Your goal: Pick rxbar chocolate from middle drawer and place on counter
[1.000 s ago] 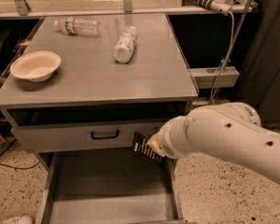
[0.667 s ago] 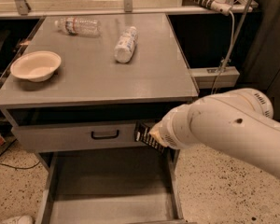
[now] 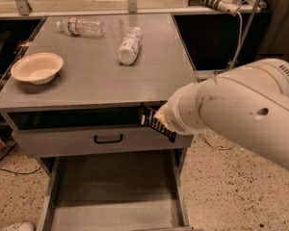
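Observation:
The rxbar chocolate (image 3: pixel 155 122), a small black wrapper with white lettering, hangs tilted in the air just below the counter's front edge, right of centre. My gripper (image 3: pixel 160 116) is at the end of the big white arm and is shut on the bar; the arm hides most of it. The middle drawer (image 3: pixel 111 191) stands pulled out below, a grey tray with a bare floor. The counter (image 3: pixel 96 71) is the flat grey top above the bar.
On the counter lie a white-labelled bottle (image 3: pixel 129 45), a clear bottle (image 3: pixel 81 27) at the back and a cream bowl (image 3: pixel 37 67) at the left. A shut drawer front with a black handle (image 3: pixel 108 139) sits above the open drawer. A speckled floor lies to the right.
My arm has risen and the bar has moved up from in front of the drawer front to just under the counter's edge.

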`<state>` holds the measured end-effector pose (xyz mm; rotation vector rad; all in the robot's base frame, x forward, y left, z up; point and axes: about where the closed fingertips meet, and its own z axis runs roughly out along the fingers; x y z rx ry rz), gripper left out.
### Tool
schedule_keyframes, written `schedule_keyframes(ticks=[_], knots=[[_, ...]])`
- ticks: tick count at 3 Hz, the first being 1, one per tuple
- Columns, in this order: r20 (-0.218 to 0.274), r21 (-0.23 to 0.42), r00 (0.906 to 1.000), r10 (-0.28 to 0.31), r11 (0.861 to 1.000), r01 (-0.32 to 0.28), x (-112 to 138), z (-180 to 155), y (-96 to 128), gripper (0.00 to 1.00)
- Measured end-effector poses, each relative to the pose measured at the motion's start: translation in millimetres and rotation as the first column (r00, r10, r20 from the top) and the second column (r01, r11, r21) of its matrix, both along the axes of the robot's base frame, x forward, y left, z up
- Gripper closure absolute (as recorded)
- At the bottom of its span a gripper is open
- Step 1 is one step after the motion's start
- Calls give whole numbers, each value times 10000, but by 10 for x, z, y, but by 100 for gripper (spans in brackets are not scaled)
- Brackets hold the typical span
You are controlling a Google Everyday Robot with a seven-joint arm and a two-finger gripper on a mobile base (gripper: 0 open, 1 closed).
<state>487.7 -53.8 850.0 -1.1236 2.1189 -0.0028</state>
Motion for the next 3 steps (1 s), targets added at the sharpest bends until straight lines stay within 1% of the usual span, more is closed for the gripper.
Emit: schedule_keyframes(ticks=[1, 2, 3], knots=[[688, -225, 9973, 252, 9995, -237, 91, 405, 66, 100], [752, -201, 9970, 187, 9996, -172, 190, 449, 33, 100], [1050, -245, 9941, 285, 9994, -260, 435, 632, 36, 100]])
